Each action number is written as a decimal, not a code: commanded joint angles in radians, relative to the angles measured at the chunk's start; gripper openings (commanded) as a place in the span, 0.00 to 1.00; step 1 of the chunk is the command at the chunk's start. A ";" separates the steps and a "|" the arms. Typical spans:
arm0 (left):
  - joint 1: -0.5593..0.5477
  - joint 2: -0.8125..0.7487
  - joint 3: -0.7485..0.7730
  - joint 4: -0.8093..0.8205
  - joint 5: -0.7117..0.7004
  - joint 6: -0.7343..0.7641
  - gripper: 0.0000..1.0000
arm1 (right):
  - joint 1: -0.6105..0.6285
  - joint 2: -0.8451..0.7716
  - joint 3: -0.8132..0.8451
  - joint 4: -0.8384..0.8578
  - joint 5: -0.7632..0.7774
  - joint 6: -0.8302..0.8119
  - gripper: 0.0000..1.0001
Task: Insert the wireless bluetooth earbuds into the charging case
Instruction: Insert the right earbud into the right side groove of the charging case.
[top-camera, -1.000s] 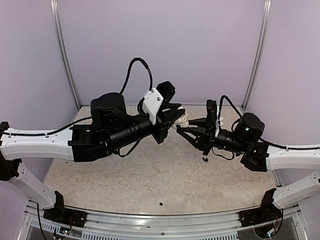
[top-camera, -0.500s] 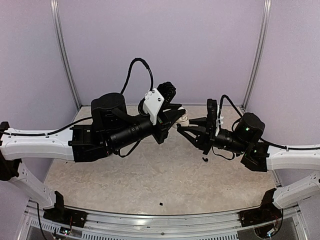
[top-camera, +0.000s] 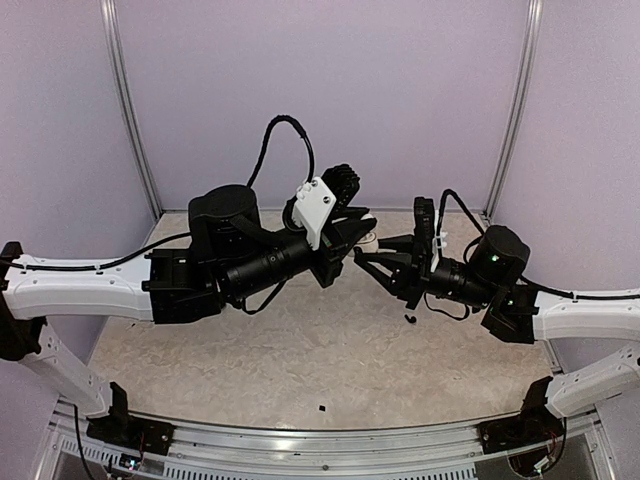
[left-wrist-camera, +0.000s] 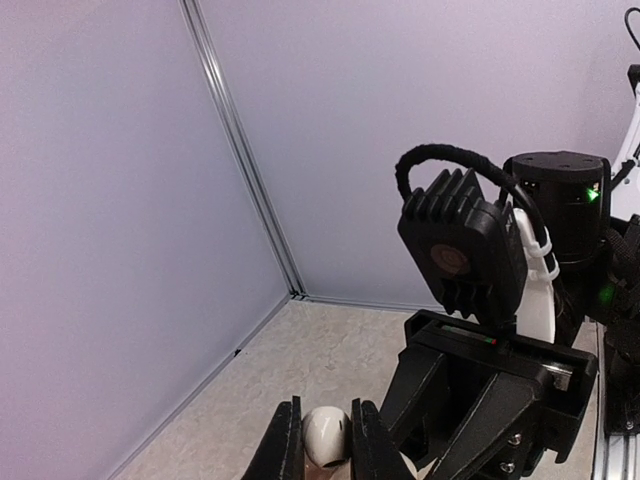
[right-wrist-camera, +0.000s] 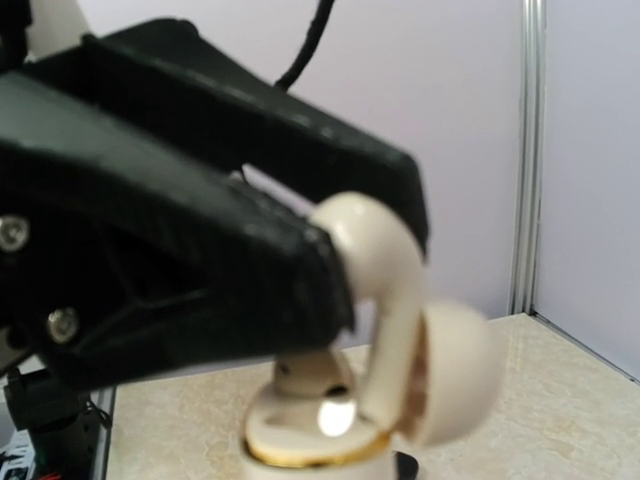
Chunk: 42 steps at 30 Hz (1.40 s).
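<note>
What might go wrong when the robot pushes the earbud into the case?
The earbud, pinched by the left fingers, hangs tilted near the open lid; it may catch there and jam. Earbud and case both seem up off the table, so a slip would likely drop one.

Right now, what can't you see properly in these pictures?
Right wrist view: charging case cut off by the bottom edge; earbud blurred, too close.
Left wrist view: earbud half hidden inside the left gripper.
Top view: black specks on the table, too small to name.
</note>
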 joint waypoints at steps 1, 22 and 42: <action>-0.008 0.008 0.005 0.010 0.011 0.005 0.08 | 0.013 -0.024 0.008 0.052 0.013 0.019 0.00; -0.012 0.011 -0.003 0.014 0.005 0.014 0.08 | 0.013 -0.023 0.011 0.068 0.006 0.039 0.00; 0.005 0.008 0.073 -0.037 -0.022 0.040 0.07 | 0.013 -0.024 -0.030 0.076 0.009 0.024 0.00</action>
